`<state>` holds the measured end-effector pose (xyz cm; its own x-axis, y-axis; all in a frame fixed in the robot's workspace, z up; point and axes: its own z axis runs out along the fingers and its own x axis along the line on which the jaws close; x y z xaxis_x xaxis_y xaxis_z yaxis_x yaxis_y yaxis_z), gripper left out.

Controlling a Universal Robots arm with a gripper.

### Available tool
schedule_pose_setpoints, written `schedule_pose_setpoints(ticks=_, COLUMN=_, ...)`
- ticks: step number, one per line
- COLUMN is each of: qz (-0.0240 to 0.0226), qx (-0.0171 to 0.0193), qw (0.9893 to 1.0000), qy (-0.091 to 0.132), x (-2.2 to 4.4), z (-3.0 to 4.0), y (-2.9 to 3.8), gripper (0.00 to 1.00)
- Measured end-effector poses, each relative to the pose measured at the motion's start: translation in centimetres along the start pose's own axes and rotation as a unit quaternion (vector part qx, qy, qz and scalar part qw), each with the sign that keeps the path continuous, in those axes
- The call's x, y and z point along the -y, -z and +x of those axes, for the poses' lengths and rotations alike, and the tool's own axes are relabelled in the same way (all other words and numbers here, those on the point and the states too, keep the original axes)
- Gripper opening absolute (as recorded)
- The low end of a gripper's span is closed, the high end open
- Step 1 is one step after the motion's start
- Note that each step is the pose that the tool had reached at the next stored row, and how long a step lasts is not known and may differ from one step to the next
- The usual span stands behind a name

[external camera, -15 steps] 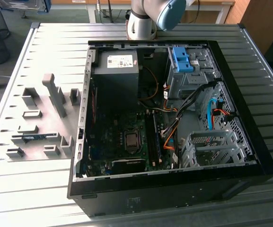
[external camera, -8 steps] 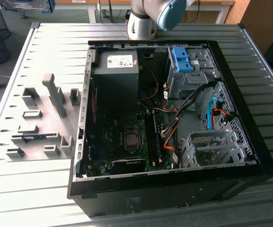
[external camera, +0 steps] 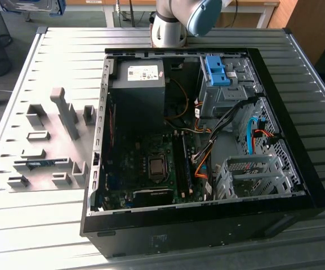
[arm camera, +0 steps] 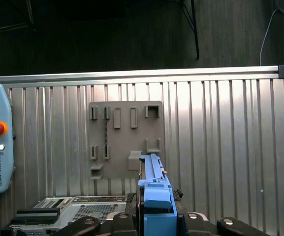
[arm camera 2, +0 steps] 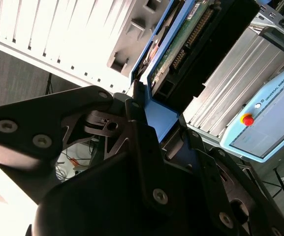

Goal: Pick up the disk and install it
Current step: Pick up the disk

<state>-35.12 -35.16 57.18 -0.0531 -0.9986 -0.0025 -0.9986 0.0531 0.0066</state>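
Gripper: the gripper lies nearest the lens in the second wrist view, and its 2 dark fingers are clamped on the blue carrier frame of the disk.
Disk: the disk is held between the jaws, with its green circuit-board face turned to the second wrist view (in the first wrist view it is seen end-on, as a narrow blue bar).
Height: the disk is carried well above the slatted table. The grey fixture plate is seen behind it and well apart from it.
Computer case: the open computer case is laid on its side on the table, at the exterior view's right of the fixture plate.
Bays: 1 grey drive cage near the case's front corner appears unfilled, and 1 blue bracket is seated in the cage at the far end.
Done: the pick-up is judged complete, since the disk is gripped and clear of every surface.
Left: the installing is judged not yet begun, since the disk is held apart from the case and is seated in no bay.
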Motion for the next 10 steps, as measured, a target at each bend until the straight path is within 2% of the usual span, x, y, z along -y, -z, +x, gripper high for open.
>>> schedule_pose_setpoints(ticks=5, qz=0.0, qx=0.0, qw=1.0, qy=0.0, x=0.2, z=-0.01, y=0.0, gripper=0.37)
schedule_pose_setpoints(ticks=10, qz=0.0, qx=0.0, qw=1.0, qy=0.0, x=0.97, z=-0.05, y=0.01, gripper=0.37)
